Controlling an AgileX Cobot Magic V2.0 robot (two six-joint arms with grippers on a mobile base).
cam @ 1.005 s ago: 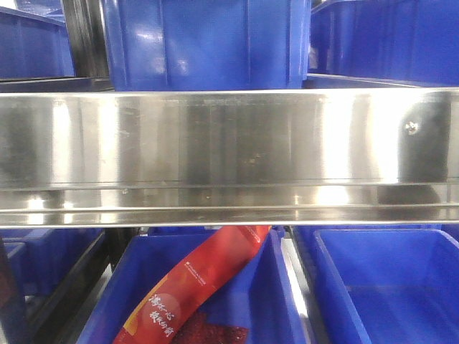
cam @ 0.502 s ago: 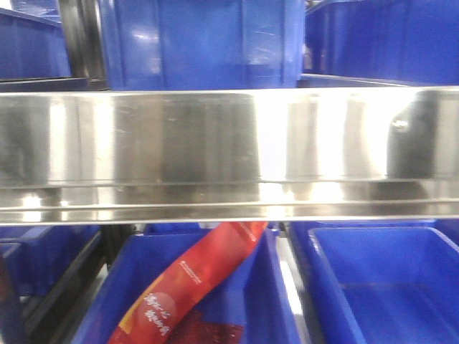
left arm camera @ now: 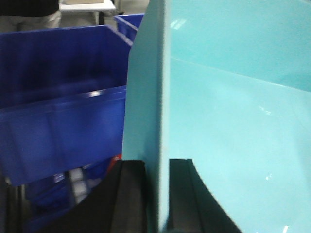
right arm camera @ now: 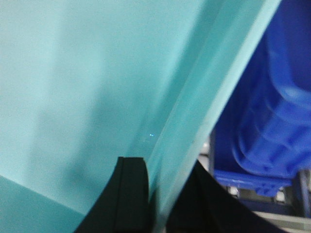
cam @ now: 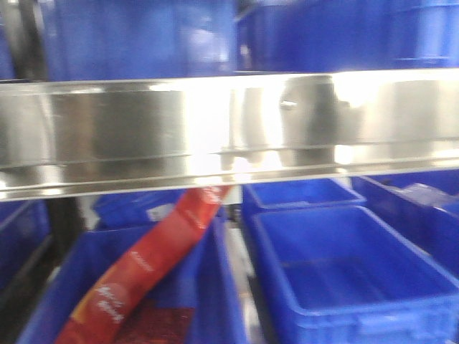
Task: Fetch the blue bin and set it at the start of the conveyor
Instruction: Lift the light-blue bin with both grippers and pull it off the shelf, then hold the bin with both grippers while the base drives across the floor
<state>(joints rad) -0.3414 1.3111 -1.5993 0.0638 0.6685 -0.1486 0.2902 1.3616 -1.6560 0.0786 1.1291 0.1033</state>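
Left gripper (left arm camera: 156,165) of matte black plastic: two broad fingers (left arm camera: 127,194), flat and squared at the tips, straight along the inner faces, outer edges sweeping outward in smooth curves lower down. Right gripper (right arm camera: 163,167) alike: matte black fingers (right arm camera: 130,194), squared tips, a thin paler line under one top edge, curved outer flanks.

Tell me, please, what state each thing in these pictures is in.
Turquoise bin: clamped by both grippers.
Left gripper: shut on the turquoise bin's wall.
Right gripper: shut on the turquoise bin's wall.
Red packet: leaning out of a dark blue bin.
Neighbouring dark blue bin: looks empty.
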